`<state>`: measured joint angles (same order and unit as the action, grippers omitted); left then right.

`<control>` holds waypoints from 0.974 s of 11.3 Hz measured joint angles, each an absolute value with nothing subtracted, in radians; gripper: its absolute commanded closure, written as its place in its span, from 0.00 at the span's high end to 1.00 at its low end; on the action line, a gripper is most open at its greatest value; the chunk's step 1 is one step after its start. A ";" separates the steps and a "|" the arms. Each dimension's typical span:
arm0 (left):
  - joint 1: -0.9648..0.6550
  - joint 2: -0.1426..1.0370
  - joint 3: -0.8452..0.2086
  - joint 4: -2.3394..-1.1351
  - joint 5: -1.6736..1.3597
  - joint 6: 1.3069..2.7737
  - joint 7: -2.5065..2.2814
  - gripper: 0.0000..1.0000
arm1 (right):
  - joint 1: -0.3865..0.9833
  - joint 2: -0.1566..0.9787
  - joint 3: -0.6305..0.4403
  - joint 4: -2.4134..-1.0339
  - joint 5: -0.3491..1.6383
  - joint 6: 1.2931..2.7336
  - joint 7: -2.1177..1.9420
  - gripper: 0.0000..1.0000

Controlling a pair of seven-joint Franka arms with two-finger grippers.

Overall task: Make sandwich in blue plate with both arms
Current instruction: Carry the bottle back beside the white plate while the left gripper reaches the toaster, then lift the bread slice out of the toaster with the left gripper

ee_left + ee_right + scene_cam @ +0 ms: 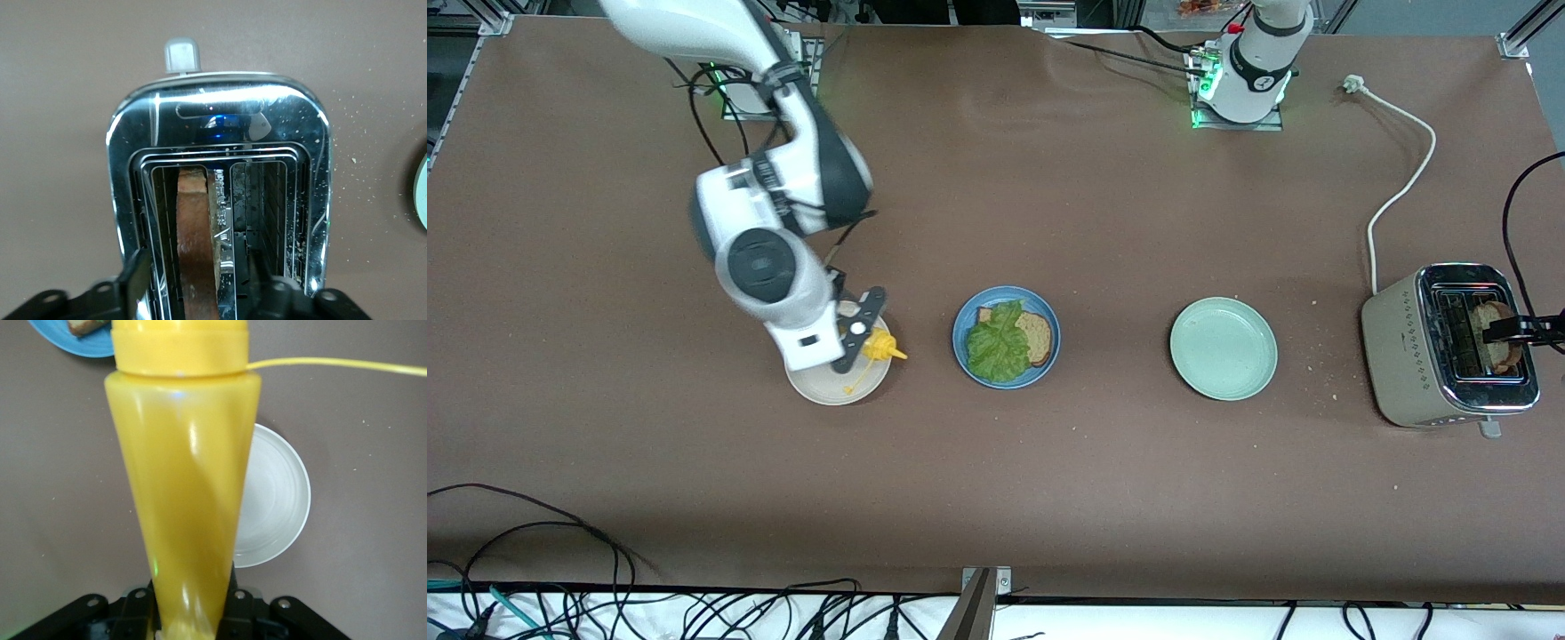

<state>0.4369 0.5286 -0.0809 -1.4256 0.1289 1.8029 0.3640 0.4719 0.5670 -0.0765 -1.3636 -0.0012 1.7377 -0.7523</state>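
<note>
Progress: about half done; blue plate mid-tabletop carries one bread slice under lettuce; top slice stands in toaster, at the left arm's end.
Left pincer: straddles that slice, fingers apart, not yet clamped.
Right pincer: clamped on yellow bottle over beige plate.
Counts: plates three, slices two, lettuce one, bottle one.

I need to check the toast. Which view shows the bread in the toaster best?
The left wrist view: it looks straight down into the toaster, with the bread slice upright in one slot. The front view shows it small at the table's edge. The right wrist view misses it.
</note>
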 measured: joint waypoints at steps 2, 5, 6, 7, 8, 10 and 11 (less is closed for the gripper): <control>0.436 0.536 -0.082 -1.438 0.129 1.797 0.364 0.00 | 0.363 0.559 -0.081 -1.364 0.132 1.737 -0.943 0.00; 0.439 0.535 -0.081 -1.437 0.146 1.793 0.363 0.00 | 0.229 0.560 -0.081 -1.370 0.240 1.700 -1.201 0.00; 0.439 0.531 -0.078 -1.431 0.155 1.793 0.362 0.00 | 0.189 0.562 -0.081 -1.376 0.280 1.696 -1.282 0.00; 0.441 0.521 -0.075 -1.423 0.158 1.783 0.362 0.00 | 0.151 0.571 -0.081 -1.381 0.323 1.694 -1.360 0.00; 0.442 0.505 -0.073 -1.410 0.158 1.755 0.362 0.00 | 0.115 0.587 -0.081 -1.385 0.371 1.693 -1.434 0.00; 0.439 0.456 -0.079 -1.362 0.158 1.641 0.362 0.00 | 0.041 0.639 -0.080 -1.390 0.492 1.680 -1.586 0.00; 0.433 0.434 -0.089 -1.327 0.158 1.574 0.362 0.00 | 0.007 0.673 -0.080 -1.392 0.555 1.668 -1.667 0.00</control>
<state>0.4329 0.4338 -0.0887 -1.3269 0.1579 1.5738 0.3621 0.0071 0.6727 -0.0798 -1.3915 0.5554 1.6682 -1.6668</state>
